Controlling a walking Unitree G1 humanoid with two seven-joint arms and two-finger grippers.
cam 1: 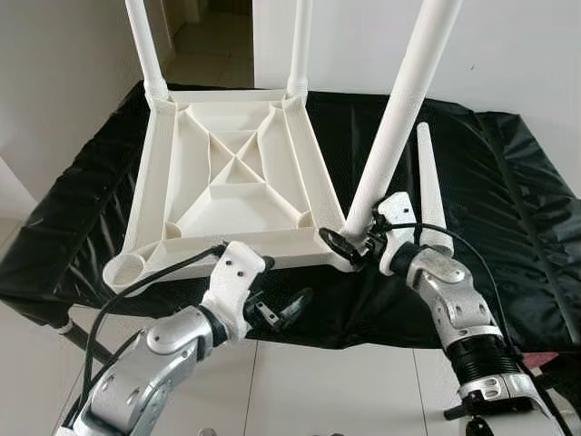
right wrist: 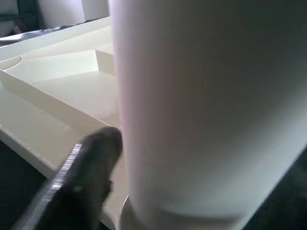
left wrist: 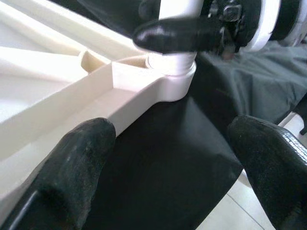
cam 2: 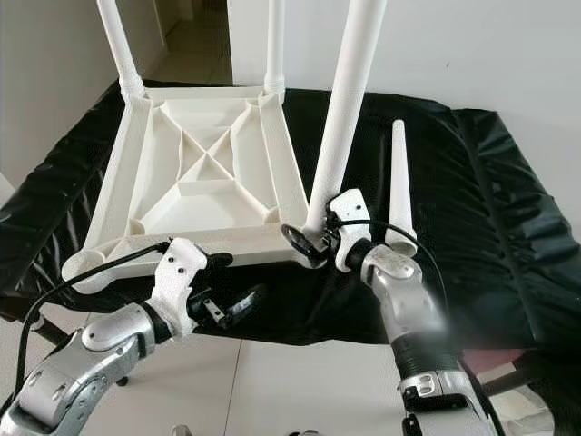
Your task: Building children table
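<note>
A room in a home: plain white walls (cam 1: 64, 82), a pale tiled floor (cam 1: 318, 391) and a doorway to a hall (cam 1: 204, 36) behind. The worktop wears a crinkled black cover (cam 1: 517, 209), where an upturned white plastic children's table (cam 1: 227, 182) lies

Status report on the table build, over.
Right gripper open around third leg at its corner socket. Left gripper open, idle near tabletop edge. Fourth leg lies loose.

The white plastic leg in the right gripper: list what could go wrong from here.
1. The white plastic leg leans in its corner socket, so it may jam or pop out when the right gripper moves away.
2. The upturned white plastic tabletop sits at the edge of the black cloth-covered surface; pushing could slide it off. The open left gripper hovers beside it, not bracing it.
3. The loose white leg could roll.
</note>
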